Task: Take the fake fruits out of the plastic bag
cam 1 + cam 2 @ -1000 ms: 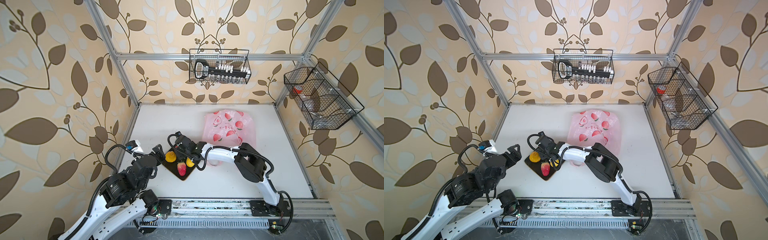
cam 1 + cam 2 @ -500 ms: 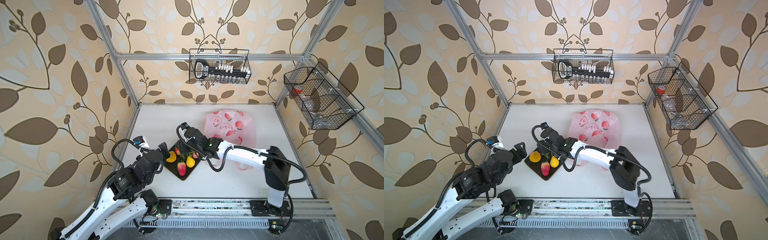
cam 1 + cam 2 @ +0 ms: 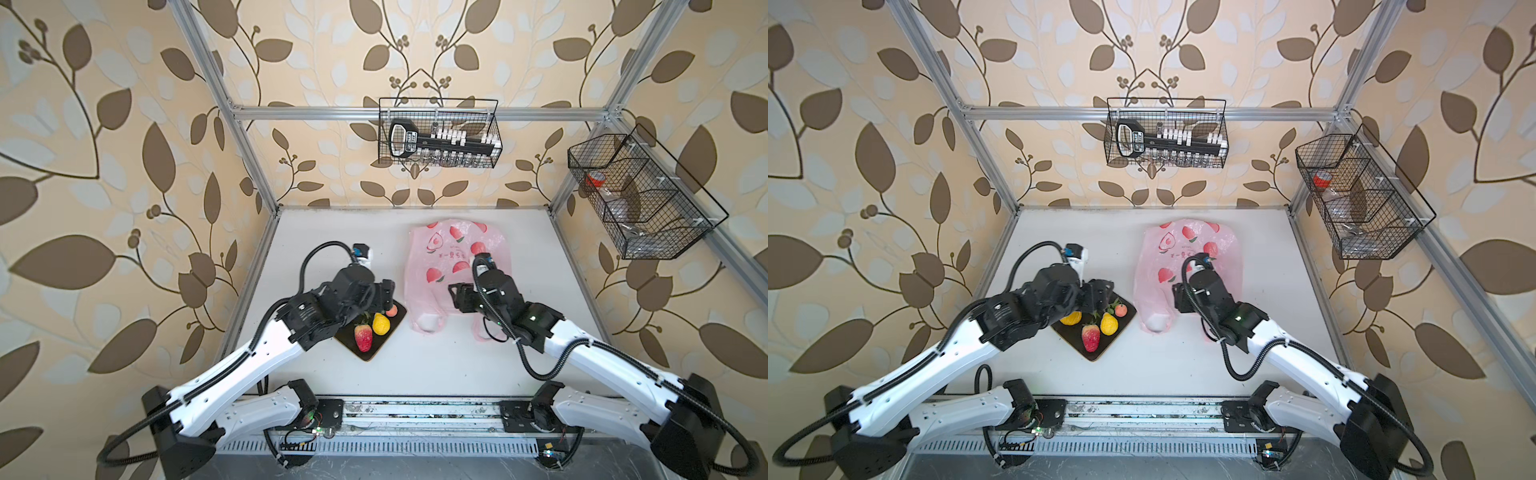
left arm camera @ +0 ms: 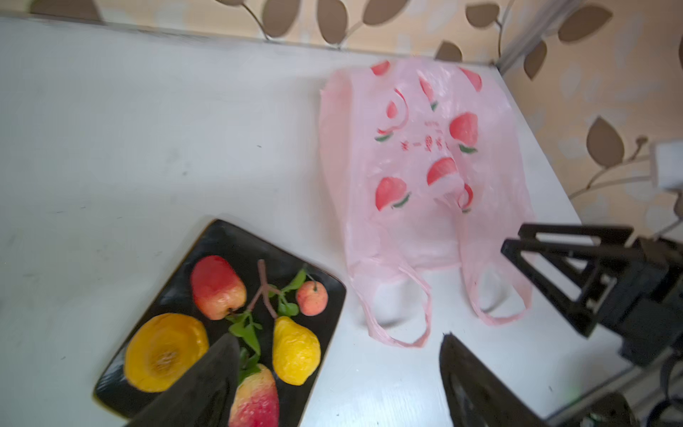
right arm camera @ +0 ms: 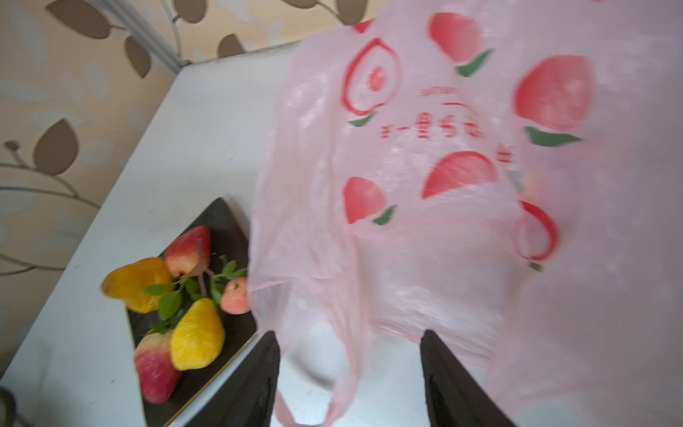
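Left gripper point(image 4: 338, 336) and right gripper point(image 5: 348, 332) gape wide, empty. Bare table point(image 3: 415, 374) lies six o'clock of the crinkly plastic bag point(image 3: 449, 266); glossy fake fruits point(image 3: 1091, 336) crowd the square mat point(image 3: 1096, 354) at eight o'clock.

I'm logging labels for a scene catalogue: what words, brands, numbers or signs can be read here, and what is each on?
On the plastic bag: a row of red characters under a smaller line, too blurred to read.
On the black tool in the wire basket: a white-lettered label, too small to read.
No other text is visible.
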`<state>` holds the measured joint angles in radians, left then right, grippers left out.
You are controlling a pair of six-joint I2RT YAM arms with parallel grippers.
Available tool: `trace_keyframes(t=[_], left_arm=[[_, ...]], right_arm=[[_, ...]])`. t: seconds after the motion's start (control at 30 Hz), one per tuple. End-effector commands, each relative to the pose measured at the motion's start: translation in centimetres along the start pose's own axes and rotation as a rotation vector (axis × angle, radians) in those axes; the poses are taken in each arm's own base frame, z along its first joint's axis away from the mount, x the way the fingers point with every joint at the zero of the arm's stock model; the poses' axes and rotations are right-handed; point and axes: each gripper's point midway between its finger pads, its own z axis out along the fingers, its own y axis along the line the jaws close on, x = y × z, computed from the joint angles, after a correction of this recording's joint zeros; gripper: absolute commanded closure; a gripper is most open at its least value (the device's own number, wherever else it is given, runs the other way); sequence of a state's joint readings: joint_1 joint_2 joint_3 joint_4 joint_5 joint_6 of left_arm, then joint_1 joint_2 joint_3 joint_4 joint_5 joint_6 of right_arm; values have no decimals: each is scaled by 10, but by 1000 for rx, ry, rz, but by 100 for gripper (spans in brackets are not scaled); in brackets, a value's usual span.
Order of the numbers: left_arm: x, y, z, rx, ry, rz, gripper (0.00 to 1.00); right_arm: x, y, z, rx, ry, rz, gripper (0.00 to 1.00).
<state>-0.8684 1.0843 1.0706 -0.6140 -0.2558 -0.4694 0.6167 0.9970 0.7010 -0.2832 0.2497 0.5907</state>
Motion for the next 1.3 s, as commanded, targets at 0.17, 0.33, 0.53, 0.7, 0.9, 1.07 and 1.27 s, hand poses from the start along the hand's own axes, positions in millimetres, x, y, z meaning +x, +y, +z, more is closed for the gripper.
trace_keyframes(t=[0.17,0.33,0.53,0.7,0.9,1.07,1.27], left_arm=[[51,-82,44,120,242,354,16],[98,-104,79,110,413,490,16],[129,-110,119,42,530,601,23],[142,-100,146,-46,565,651,35],[147,-89,167,-135,557,678,54],[141,-86,174,-182,531,692,71],[106,-88,158,-210,416,670,97]], right_arm=[[1,-61,-40,140,-79,107,38],[1,-66,-51,140,-105,131,38],[0,-67,-56,139,-111,143,38],[0,-69,-59,146,-116,146,38],[1,-70,-61,145,-117,151,38],[-1,-70,-63,144,-122,157,38],[-3,-70,-67,144,-137,163,38]])
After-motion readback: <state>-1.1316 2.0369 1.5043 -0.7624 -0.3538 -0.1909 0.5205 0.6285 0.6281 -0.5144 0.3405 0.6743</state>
